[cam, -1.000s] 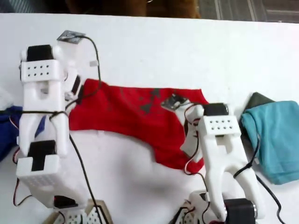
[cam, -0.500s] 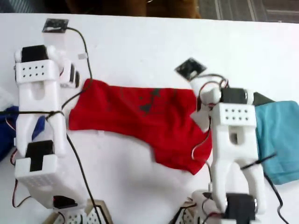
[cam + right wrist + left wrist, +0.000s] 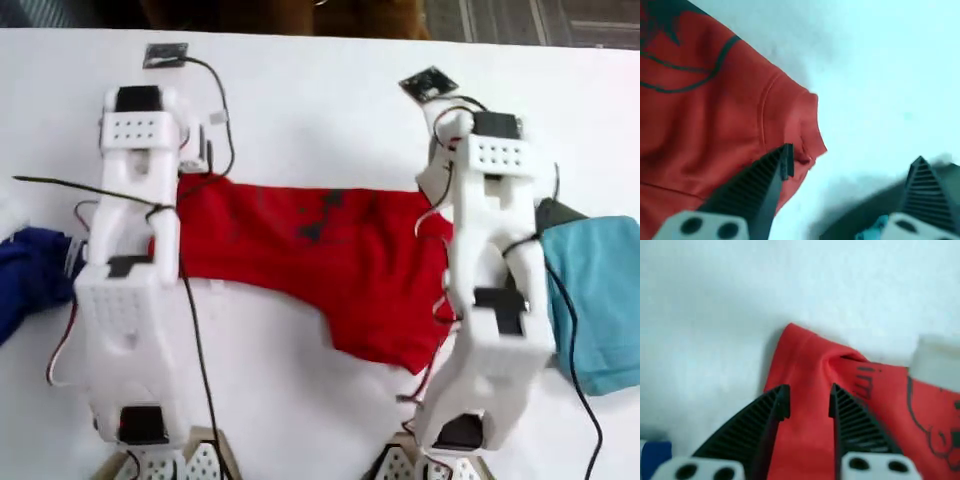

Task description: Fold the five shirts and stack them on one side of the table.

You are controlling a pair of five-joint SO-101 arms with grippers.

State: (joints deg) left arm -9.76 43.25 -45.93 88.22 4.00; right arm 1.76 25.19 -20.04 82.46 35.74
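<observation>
A red shirt (image 3: 310,250) with a dark print lies spread across the middle of the white table (image 3: 320,100). In the high view my left arm (image 3: 135,200) stands over the shirt's left end and my right arm (image 3: 490,230) over its right end. My left gripper (image 3: 808,401) hangs open just above the shirt's far left corner (image 3: 805,355), fingers a small gap apart with red cloth under them. My right gripper (image 3: 851,165) is wide open beside the shirt's far right corner (image 3: 800,125), one finger over the cloth, the other over bare table.
A folded teal shirt (image 3: 595,300) lies at the right edge on a dark one (image 3: 555,212). A blue shirt (image 3: 30,280) is bunched at the left edge. The far strip of the table is bare white.
Both arms are now at the shirt's far corners. The left arm shifted right over the left end; the right gripper went along the right end to the far right corner.
</observation>
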